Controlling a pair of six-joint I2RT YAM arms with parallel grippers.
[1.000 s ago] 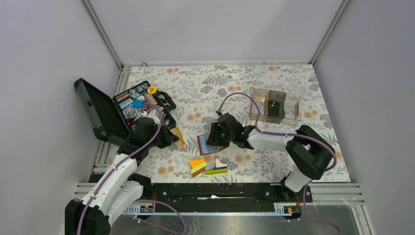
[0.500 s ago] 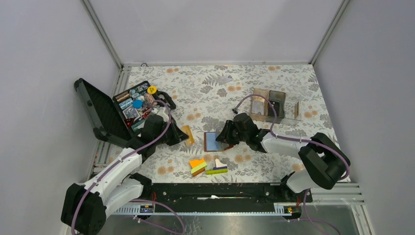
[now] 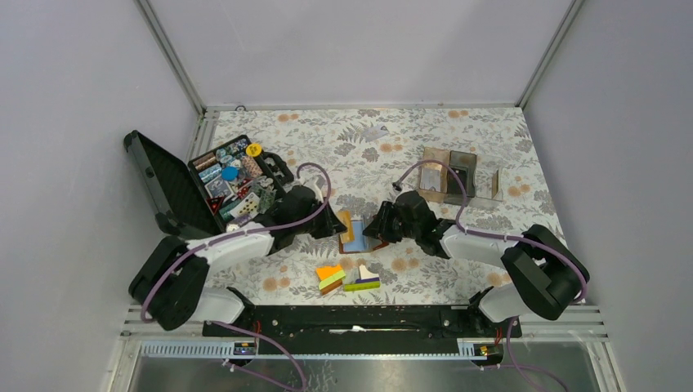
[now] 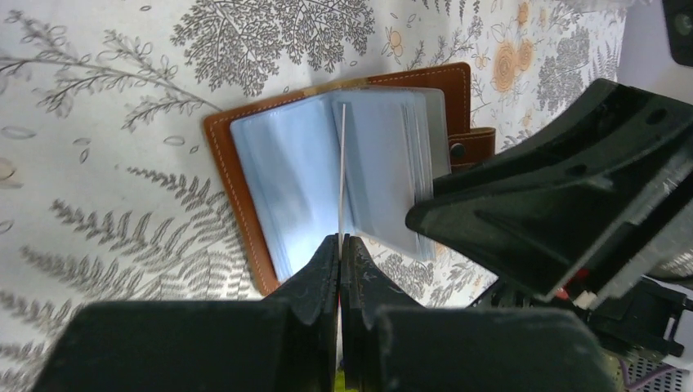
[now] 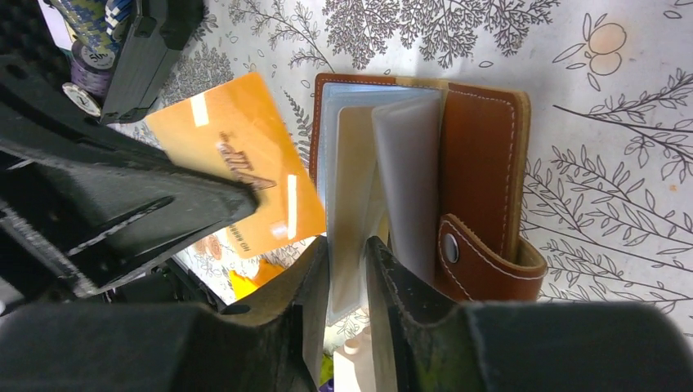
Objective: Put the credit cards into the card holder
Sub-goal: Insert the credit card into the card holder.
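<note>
While the black tool case (image 3: 159, 186) is lying open at the far left of the floral table (image 3: 343, 143), its tray crowded with small parts, the left gripper (image 4: 340, 242) is reaching past it toward the middle. Its fingers are clenching an orange credit card (image 5: 237, 171) by one end, so that the card is standing on edge, tilted, just left of the card holder (image 5: 484, 155) and hanging over its left page. The card holder is lying open on the table at the centre, with its brown leather cover underneath, its clear sleeves fanning upward and its snap tab sticking out from one cover edge. Orange, green and purple blocks (image 3: 347, 278) are sitting just to the near side of it. The right gripper (image 5: 347, 245) is reaching in from the right, and its fingers are opening around a bunch of the inner sleeves, letting them go. Clear and brown compartment boxes (image 3: 458, 175) are standing side by side, far and to the right
</note>
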